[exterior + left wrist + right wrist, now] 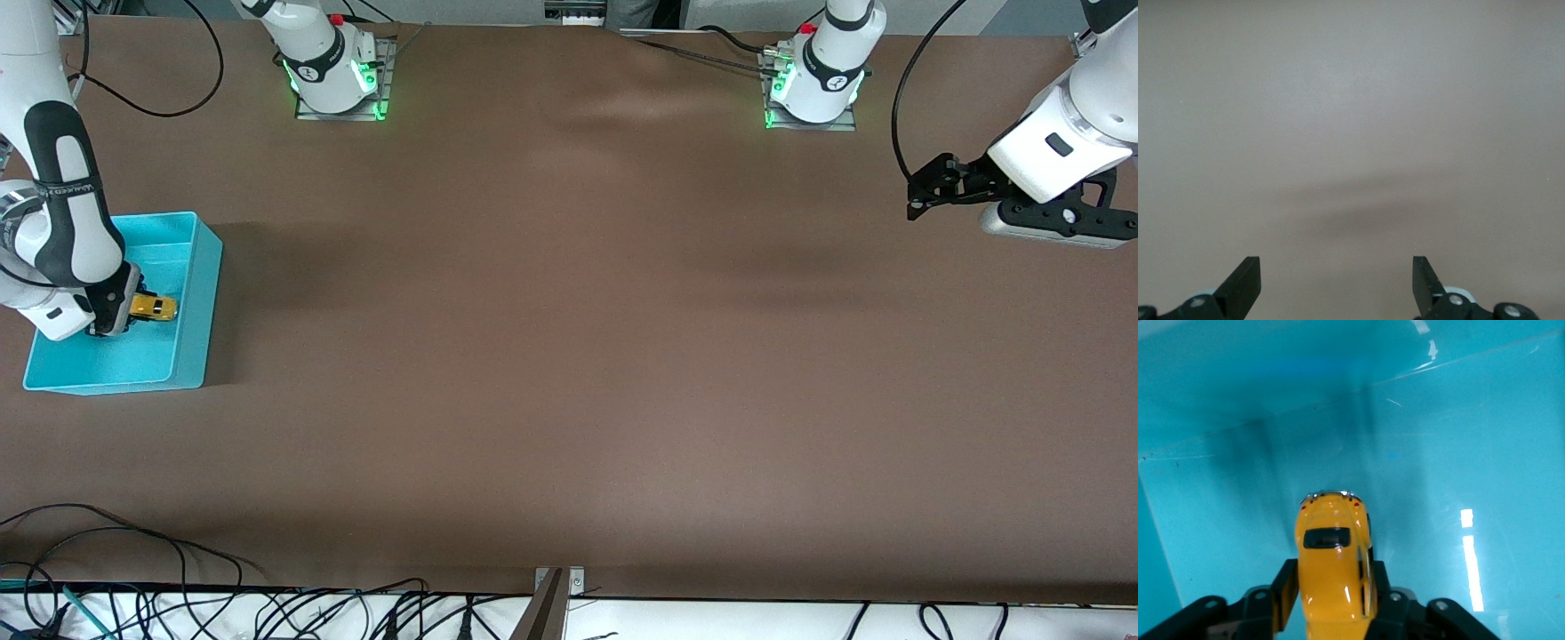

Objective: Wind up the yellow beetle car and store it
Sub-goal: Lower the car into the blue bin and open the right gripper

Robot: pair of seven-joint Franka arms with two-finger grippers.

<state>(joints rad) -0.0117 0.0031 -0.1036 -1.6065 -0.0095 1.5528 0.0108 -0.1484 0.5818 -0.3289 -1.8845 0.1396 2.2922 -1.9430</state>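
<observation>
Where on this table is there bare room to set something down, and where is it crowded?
Bare brown table runs from the turquoise bin to the left end effector, which waits open above the left arm's end. Crowded only inside the bin: the right end effector flanks the yellow beetle car there.

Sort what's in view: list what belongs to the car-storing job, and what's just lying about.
Job:
- yellow beetle car, between the right gripper jaws
- turquoise bin, the car inside it

Lying about:
- left gripper, waiting open over bare table
- cables along the table's near edge
</observation>
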